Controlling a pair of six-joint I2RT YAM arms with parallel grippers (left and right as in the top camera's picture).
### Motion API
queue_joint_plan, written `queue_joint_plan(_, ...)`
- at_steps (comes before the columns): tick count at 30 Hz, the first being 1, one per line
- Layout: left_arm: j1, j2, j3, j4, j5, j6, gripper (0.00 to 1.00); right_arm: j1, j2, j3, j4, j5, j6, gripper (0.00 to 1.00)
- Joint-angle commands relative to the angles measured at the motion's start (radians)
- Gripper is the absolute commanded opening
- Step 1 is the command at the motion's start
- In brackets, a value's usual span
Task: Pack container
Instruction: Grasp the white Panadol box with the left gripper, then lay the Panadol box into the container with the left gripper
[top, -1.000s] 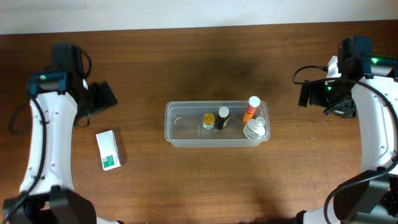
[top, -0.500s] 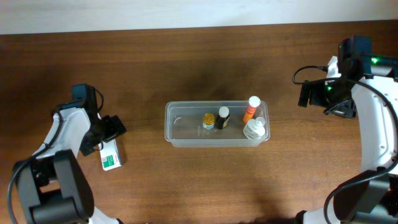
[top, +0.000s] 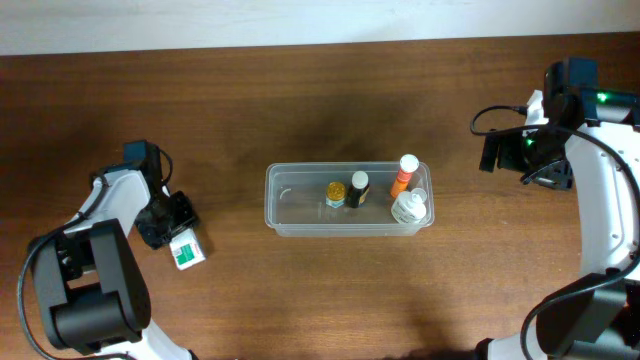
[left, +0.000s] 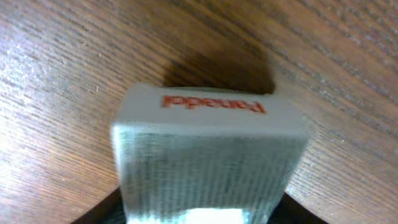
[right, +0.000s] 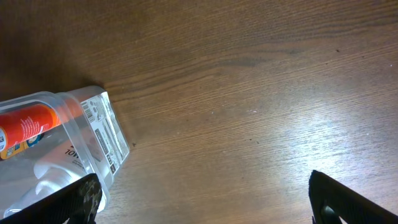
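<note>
The clear container (top: 300, 168) lies mid-table and holds an orange bottle (top: 403, 175), a white bottle (top: 409, 207), a dark bottle with a white cap (top: 358, 188) and a small yellow-capped jar (top: 336, 192). A white and green medicine box (top: 187, 250) lies left of it. My left gripper (top: 176, 232) is closing on it. In the left wrist view the box (left: 205, 149) fills the space between the dark fingers (left: 106, 211) of the left gripper (left: 202, 214). My right gripper (top: 492, 152) hangs open to the container's right, with nothing between the fingers of the right gripper (right: 205, 208).
The right wrist view shows the container's right end (right: 93, 124) with the orange bottle (right: 31, 124) inside, and bare wooden table (right: 249, 93) beyond it. A pale strip (top: 300, 20) runs along the table's far edge.
My left arm swung down from the far left to the box and its jaws narrowed onto it. The box has turned and shifted slightly. The right arm has not moved.
</note>
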Motion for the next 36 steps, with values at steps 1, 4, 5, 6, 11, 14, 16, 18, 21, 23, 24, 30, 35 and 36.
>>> queue_joint_plan(1,0.003,0.021,0.013,-0.030,0.019,0.001,0.49,-0.004,0.004,-0.003,0.000,-0.005,0.003,0.98)
queue_joint_plan(4,0.003,0.014,0.071,-0.088,0.018,0.001,0.46,-0.004,0.004,-0.003,0.000,-0.005,0.003,0.98)
queue_joint_plan(5,0.003,0.010,0.100,-0.109,0.018,0.001,0.46,-0.004,0.004,-0.003,0.000,-0.005,0.003,0.98)
queue_joint_plan(6,0.001,0.001,0.136,-0.133,0.018,0.002,0.45,-0.004,0.004,-0.003,0.000,-0.005,0.003,0.98)
queue_joint_plan(11,-0.039,-0.078,0.320,-0.213,0.015,0.027,0.44,-0.004,0.004,-0.003,0.001,-0.005,0.003,0.98)
queue_joint_plan(14,-0.099,-0.145,0.414,-0.225,0.014,0.087,0.42,-0.004,0.004,-0.003,0.003,-0.005,0.003,0.98)
queue_joint_plan(16,-0.163,-0.195,0.463,-0.219,0.014,0.167,0.41,-0.004,0.004,-0.003,0.004,-0.005,0.003,0.98)
queue_joint_plan(18,-0.224,-0.232,0.478,-0.201,0.016,0.270,0.41,-0.004,0.004,-0.003,0.004,-0.005,0.003,0.98)
queue_joint_plan(21,-0.337,-0.272,0.478,-0.195,0.039,0.500,0.42,-0.004,0.004,-0.003,0.005,-0.005,0.002,0.98)
queue_joint_plan(23,-0.417,-0.276,0.478,-0.215,0.049,0.639,0.42,-0.004,0.004,-0.003,0.005,-0.005,-0.001,0.98)
queue_joint_plan(24,-0.455,-0.275,0.476,-0.226,0.050,0.690,0.42,-0.004,0.004,-0.003,0.007,-0.005,0.000,0.98)
queue_joint_plan(30,-0.636,-0.256,0.413,-0.219,0.053,1.009,0.47,-0.004,0.004,-0.003,0.008,-0.005,0.000,0.99)
queue_joint_plan(35,-0.686,-0.226,0.355,-0.146,0.053,1.032,0.49,-0.004,0.004,-0.003,0.008,-0.005,0.000,0.98)
queue_joint_plan(36,-0.694,-0.214,0.347,-0.127,0.057,1.041,0.50,-0.004,0.004,-0.003,0.008,-0.005,0.000,0.98)
